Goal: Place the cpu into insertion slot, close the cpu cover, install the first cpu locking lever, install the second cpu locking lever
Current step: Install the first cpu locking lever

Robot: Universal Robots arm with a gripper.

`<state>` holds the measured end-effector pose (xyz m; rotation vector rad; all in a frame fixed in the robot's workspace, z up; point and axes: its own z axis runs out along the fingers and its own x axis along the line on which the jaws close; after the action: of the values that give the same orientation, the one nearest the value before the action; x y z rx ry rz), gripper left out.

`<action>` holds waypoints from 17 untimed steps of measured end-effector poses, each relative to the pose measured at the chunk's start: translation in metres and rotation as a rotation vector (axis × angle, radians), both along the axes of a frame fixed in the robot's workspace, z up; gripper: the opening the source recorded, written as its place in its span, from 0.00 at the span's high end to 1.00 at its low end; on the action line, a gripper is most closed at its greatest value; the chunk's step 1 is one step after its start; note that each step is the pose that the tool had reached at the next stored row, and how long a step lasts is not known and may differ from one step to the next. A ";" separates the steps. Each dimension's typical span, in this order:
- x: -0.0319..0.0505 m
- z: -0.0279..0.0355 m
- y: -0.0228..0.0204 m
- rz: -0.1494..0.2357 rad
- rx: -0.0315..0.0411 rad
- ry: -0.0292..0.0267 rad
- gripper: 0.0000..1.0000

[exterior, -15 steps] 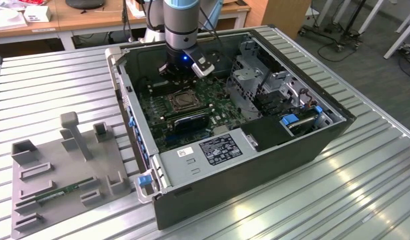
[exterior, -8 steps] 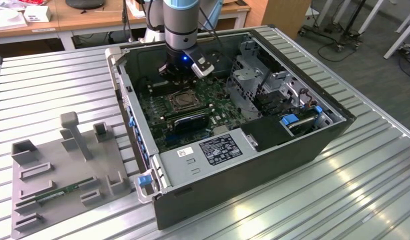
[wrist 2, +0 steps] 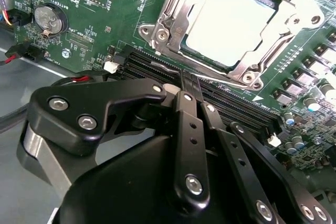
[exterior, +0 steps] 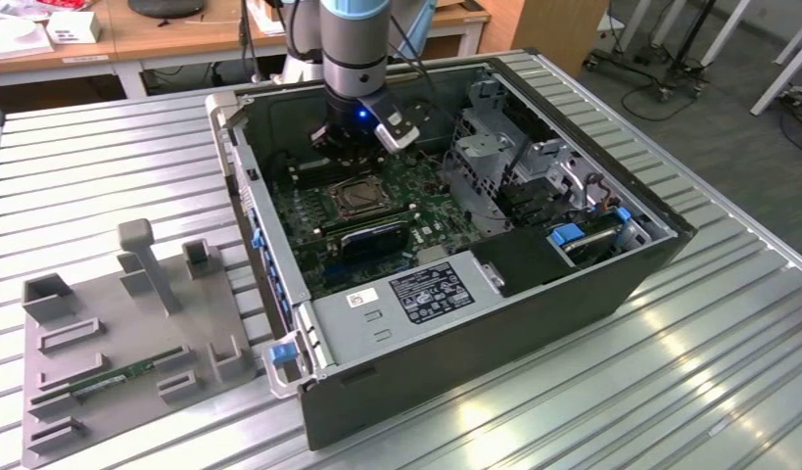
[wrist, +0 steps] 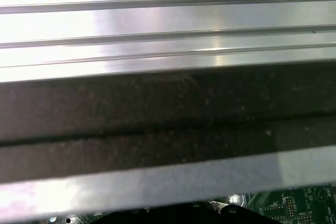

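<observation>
In the second wrist view the cpu [wrist 2: 231, 24] lies flat in its socket on the green motherboard [wrist 2: 100, 3], pale face up. The silvery cpu cover [wrist 2: 210, 62] is down around it, framing the chip. A thin metal lever [wrist 2: 273, 51] runs along one side of the cover. My gripper [wrist 2: 189, 80] is shut with nothing between its thin black fingers, tips just beside the socket over the black memory slots [wrist 2: 231, 106]. In the exterior view the gripper [exterior: 349, 147] hangs inside the open computer case [exterior: 505, 323], slightly behind the socket [exterior: 353, 199].
A grey fixture [exterior: 126, 343] holding a green memory stick [exterior: 114, 377] sits on the ribbed metal table at the exterior view's left. Inside the case stand a drive cage [exterior: 486, 157] and a power supply [exterior: 414, 294]. The case wall [wrist: 168, 114] is close to the wrist.
</observation>
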<state>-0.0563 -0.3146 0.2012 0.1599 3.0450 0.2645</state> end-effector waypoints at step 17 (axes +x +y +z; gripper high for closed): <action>0.0048 -0.0011 0.0032 0.000 -0.0001 -0.0001 0.89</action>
<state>-0.0516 -0.3115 0.2001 0.1599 3.0449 0.2644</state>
